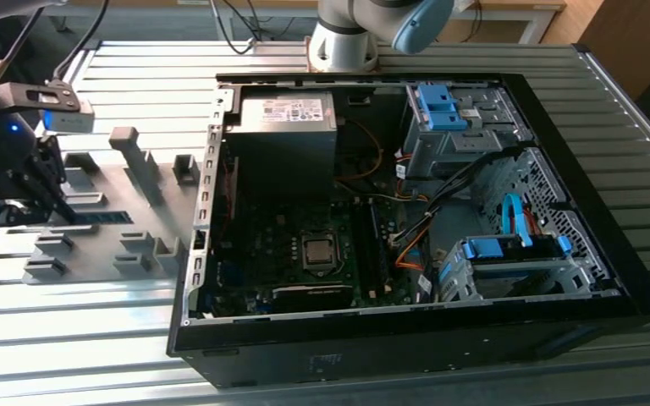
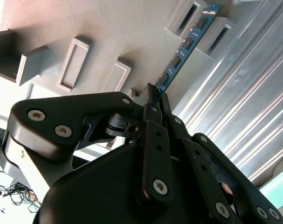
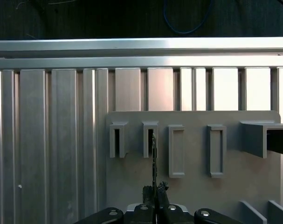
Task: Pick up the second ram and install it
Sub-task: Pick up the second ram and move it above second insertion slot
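The second ram [image 2: 190, 39] is a thin blue stick with black chips, held on edge above the grey slotted tray [image 2: 108, 32]. My gripper [image 2: 155, 93] is shut on the stick's near end, one black finger on each face. In the first wrist view the ram [image 3: 154, 154] shows edge-on, running from the gripper [image 3: 154, 190] out over a slot holder. In the exterior view the gripper [image 1: 57, 211] hangs over the tray [image 1: 133, 190] at the exterior view's left, with the ram [image 1: 101, 217] as a dark strip beside it.
An open black computer case [image 1: 415, 326] lies at the exterior view's right of the tray, its motherboard [image 1: 314, 254], power supply [image 1: 283, 114] and blue drive brackets [image 1: 443, 106] exposed. Upright grey blocks [image 1: 133, 148] rise from the tray. Everything rests on a ribbed metal table [image 1: 65, 355].
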You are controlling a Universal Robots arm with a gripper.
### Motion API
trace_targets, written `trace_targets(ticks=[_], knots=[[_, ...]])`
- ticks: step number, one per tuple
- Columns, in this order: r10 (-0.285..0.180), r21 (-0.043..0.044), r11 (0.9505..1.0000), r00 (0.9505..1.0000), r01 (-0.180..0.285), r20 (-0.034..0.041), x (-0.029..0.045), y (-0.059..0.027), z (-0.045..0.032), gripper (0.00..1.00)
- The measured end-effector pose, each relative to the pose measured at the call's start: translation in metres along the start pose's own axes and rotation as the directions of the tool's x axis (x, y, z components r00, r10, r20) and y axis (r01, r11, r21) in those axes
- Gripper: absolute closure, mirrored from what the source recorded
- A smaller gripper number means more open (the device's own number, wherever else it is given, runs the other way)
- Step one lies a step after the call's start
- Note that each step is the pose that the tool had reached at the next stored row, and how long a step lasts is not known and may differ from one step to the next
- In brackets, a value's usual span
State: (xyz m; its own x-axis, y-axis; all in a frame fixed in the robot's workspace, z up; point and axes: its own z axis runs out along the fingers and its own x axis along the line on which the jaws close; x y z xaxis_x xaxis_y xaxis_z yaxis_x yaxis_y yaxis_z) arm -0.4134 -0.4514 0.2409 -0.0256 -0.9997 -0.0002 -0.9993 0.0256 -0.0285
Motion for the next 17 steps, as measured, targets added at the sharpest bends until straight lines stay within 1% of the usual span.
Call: trace_targets(ticks=[17], knots=[[0.000,-0.0001,1.0000,1.0000,0.000,0.0000,0.0000,-0.0001,-0.0047,0.86]])
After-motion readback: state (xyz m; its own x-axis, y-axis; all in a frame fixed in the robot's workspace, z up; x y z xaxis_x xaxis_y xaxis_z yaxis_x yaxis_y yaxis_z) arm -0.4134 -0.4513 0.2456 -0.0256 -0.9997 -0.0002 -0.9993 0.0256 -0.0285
